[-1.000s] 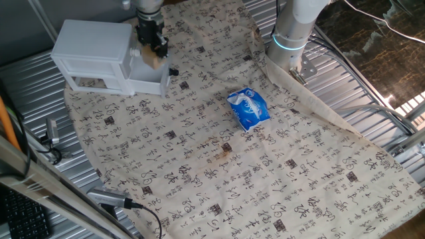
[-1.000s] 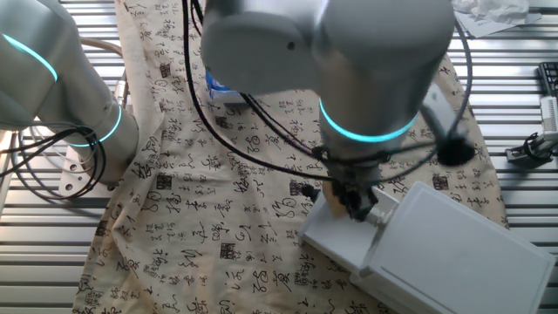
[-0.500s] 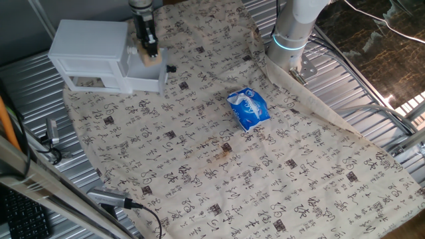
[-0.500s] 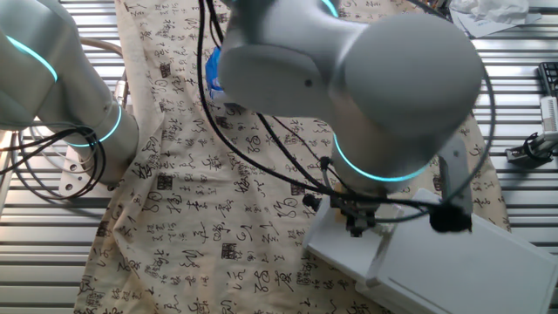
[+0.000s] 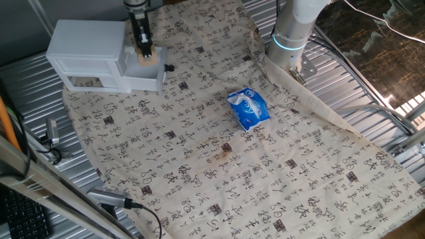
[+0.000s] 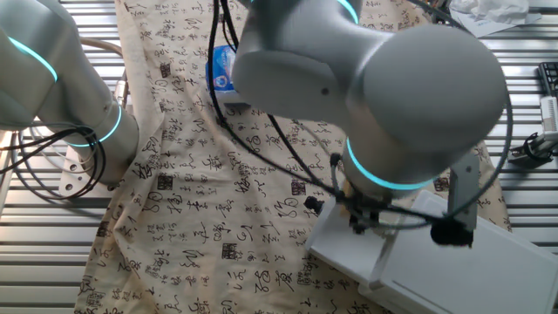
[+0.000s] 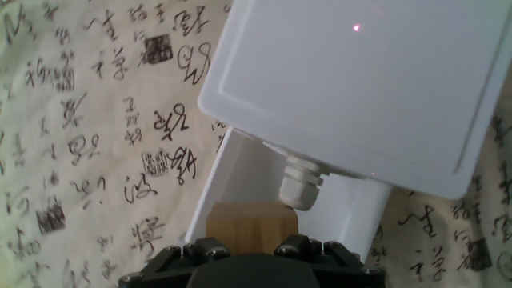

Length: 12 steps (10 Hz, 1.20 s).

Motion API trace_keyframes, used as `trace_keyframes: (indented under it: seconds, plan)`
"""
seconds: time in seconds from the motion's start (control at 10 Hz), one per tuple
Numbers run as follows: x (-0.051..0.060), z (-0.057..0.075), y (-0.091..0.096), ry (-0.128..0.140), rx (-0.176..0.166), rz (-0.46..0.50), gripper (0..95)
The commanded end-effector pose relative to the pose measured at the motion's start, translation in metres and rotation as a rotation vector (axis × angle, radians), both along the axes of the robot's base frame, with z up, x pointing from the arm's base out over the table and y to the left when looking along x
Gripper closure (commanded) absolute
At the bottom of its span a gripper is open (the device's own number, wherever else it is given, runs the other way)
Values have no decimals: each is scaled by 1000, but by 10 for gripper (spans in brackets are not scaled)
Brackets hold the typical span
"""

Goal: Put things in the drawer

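1. Hand view: I see one light-tan wooden block [image 7: 252, 228] at the bottom of the picture, right at the black gripper [image 7: 252, 254] body, with its near edge tucked behind the hardware. The fingertips themselves are out of sight here, so I cannot tell from this view how the jaws stand.
2. Beneath the block I see the white floor of the pulled-out drawer [image 7: 240, 180], so the block sits over the open tray. A white cable gland [image 7: 302, 184] sticks out of the cabinet [image 7: 360, 80] body just beside the block's far right corner.
3. One fixed view: the gripper [image 5: 143, 53] reaches down at the far left of the table, and the block [image 5: 149, 57] shows as a tan patch at its tips, over the open drawer [image 5: 143, 74]. It looks pinched between the fingers, but I cannot be sure at this size.
4. The small dark knob [image 5: 170, 68] is on the drawer's right-hand front.
5. My count: one block, one white cabinet [image 5: 86, 50] with one drawer, and one blue packet [image 5: 248, 108] lying well apart to the right on the printed cloth [image 5: 219, 172].
6. The other fixed view: the arm's big joint hides most of the block; I only see a tan strip of it, the cabinet [image 6: 462, 262] and the blue packet [image 6: 222, 68] at the far side.
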State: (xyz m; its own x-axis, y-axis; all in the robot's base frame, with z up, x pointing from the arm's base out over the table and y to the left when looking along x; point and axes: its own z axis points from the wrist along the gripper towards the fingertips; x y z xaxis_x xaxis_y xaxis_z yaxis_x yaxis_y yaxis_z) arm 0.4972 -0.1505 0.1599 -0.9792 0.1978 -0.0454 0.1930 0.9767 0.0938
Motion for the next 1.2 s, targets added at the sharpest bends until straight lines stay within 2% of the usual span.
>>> trace_keyframes:
  seconds: [0.1, 0.6, 1.2]
  plan:
    - [0, -3, 7, -5, -5, -11, 950]
    - [-4, -8, 2, -3, -3, -22, 950]
    - [-16, -23, -9, -1, -10, -18, 950]
